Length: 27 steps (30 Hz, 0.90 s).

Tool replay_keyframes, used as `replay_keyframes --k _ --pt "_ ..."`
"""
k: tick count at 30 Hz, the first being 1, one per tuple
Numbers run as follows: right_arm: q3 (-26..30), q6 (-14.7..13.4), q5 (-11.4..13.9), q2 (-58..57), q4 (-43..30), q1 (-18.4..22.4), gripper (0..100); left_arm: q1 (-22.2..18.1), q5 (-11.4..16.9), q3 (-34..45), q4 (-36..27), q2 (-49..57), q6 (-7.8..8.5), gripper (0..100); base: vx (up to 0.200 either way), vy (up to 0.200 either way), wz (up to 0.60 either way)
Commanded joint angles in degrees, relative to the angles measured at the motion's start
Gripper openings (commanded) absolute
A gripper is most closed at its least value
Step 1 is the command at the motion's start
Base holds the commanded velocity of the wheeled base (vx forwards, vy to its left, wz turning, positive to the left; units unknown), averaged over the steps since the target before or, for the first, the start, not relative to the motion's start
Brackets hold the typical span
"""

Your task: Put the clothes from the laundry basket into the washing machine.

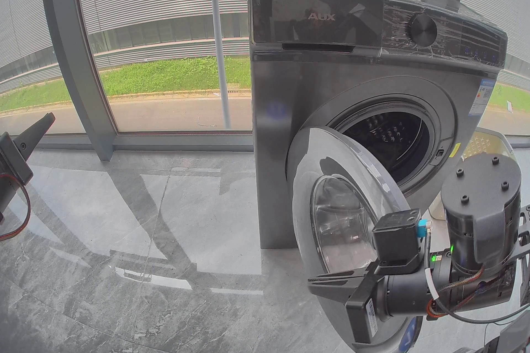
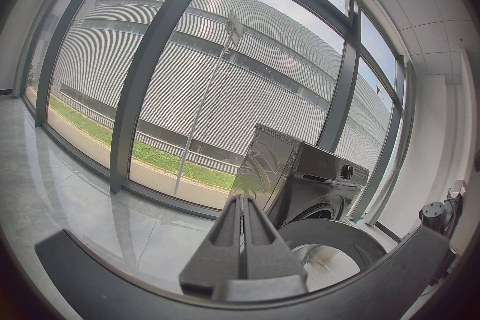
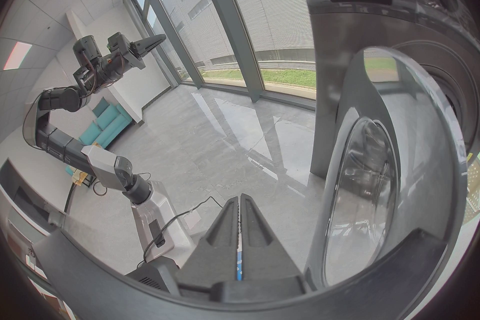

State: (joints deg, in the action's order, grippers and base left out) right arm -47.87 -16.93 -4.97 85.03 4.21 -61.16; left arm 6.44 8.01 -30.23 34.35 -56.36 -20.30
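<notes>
The grey washing machine (image 1: 287, 161) stands on the floor with its round door (image 1: 331, 188) swung wide open towards me, and its dark drum (image 1: 392, 142) is exposed. My right gripper (image 1: 313, 282) hangs shut low in front of the door, pointing left with nothing in it. Its closed fingers (image 3: 239, 236) show beside the door glass (image 3: 365, 196). My left gripper (image 1: 44, 123) is raised far to the left, shut and empty. The left wrist view shows that gripper (image 2: 243, 206) aimed at the machine (image 2: 300, 176) from a distance. A cream perforated basket (image 1: 486, 142) peeks out right of the machine, mostly hidden by my right arm.
A glass window wall with grey posts (image 1: 72, 39) runs behind and left of the machine. Glossy grey floor (image 1: 138, 238) lies open to the left. A teal sofa (image 3: 107, 118) sits far back in the room. The open door juts into the space before the machine.
</notes>
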Motion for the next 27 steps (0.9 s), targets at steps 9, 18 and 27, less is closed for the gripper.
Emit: replay_keyframes --k 9,18,27 --pt "6.30 -0.03 -3.02 -4.70 -0.51 4.29 0 0.07 -0.01 0.00 0.01 0.19 0.08 0 0.000 0.000 0.00" --pt "9.11 -0.12 -6.10 -9.62 -0.78 8.51 0 0.59 -0.01 0.09 0.19 0.11 0.08 0 0.000 0.000 0.00" --pt "13.51 0.06 -6.10 -14.37 -0.78 16.78 0 0.51 -0.19 1.49 0.36 0.02 0.08 0 0.000 0.000 0.00"
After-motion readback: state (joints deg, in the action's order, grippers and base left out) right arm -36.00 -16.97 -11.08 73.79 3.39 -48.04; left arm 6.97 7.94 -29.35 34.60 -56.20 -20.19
